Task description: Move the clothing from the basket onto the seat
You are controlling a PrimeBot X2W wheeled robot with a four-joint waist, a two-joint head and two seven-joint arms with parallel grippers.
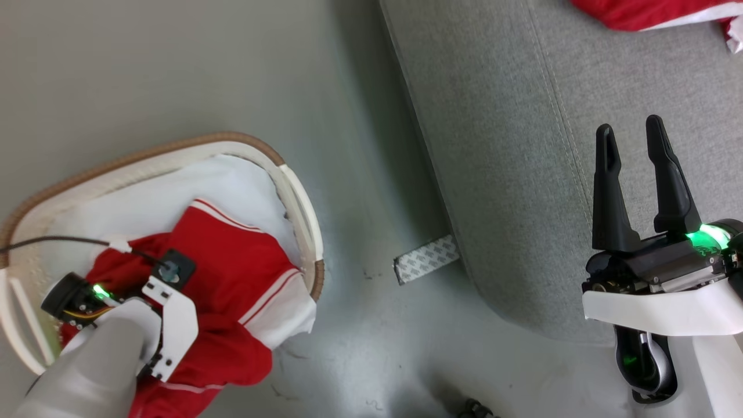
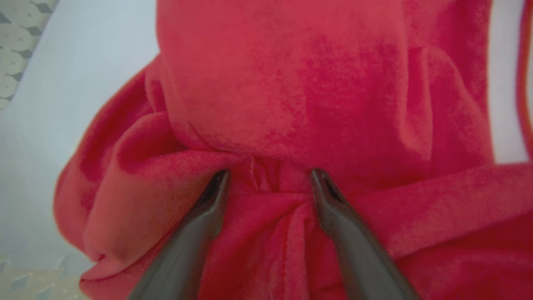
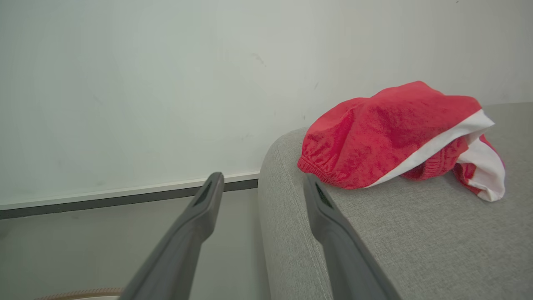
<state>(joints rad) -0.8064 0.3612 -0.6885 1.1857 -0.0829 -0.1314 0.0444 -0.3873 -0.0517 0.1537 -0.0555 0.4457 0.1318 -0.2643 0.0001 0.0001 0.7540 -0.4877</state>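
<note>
Red clothing with white panels fills the cream basket at the lower left of the head view. My left gripper points down into it, open, with its fingertips pressed into a fold of the red fabric; a bunch of cloth lies between them. My right gripper hovers open and empty over the grey seat. A second red and white garment lies on the seat, beyond the right fingers, and shows at the head view's top right.
A pale bluish-white cushion lines the basket under the clothing. A strip of grey patterned tape lies on the floor beside the seat's corner. Pale floor separates basket and seat. A wall with a baseboard stands behind the seat.
</note>
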